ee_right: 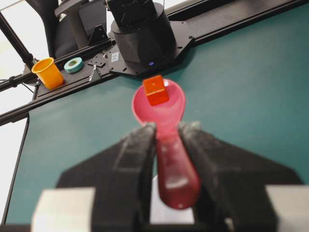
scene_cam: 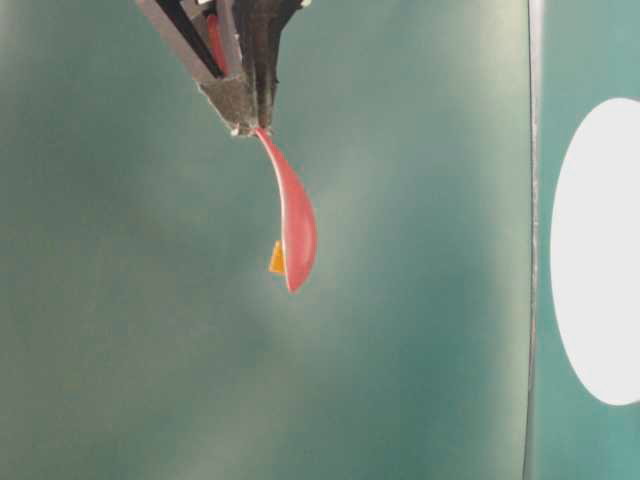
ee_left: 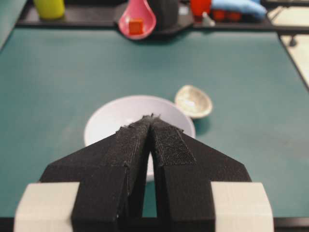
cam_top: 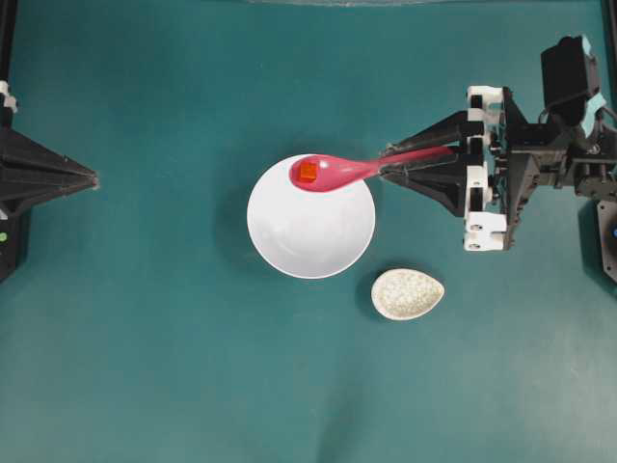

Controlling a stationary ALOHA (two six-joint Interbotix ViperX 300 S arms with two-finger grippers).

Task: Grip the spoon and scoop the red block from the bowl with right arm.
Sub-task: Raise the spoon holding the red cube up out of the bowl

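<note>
The right tool (cam_top: 388, 162) grips the spoon (cam_top: 333, 173) by its handle. The red block (cam_top: 308, 173) sits in the spoon above the bowl (cam_top: 310, 227). The left tool (cam_top: 93, 177) is closed, holding nothing.

Glossy pink-red spoon (cam_top: 333, 172), red-orange block (cam_top: 308, 173), plain white bowl (cam_top: 310, 227), speckled beige dish (cam_top: 407, 293), teal table (cam_top: 145, 338)

text: none legible | labels: none | numbers: none

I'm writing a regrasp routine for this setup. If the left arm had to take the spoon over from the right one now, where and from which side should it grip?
Probably nowhere safely. The spoon is level with the red block in its scoop, and the right hand covers the handle. Only the short neck between them is free; come from the side, hand level.
</note>
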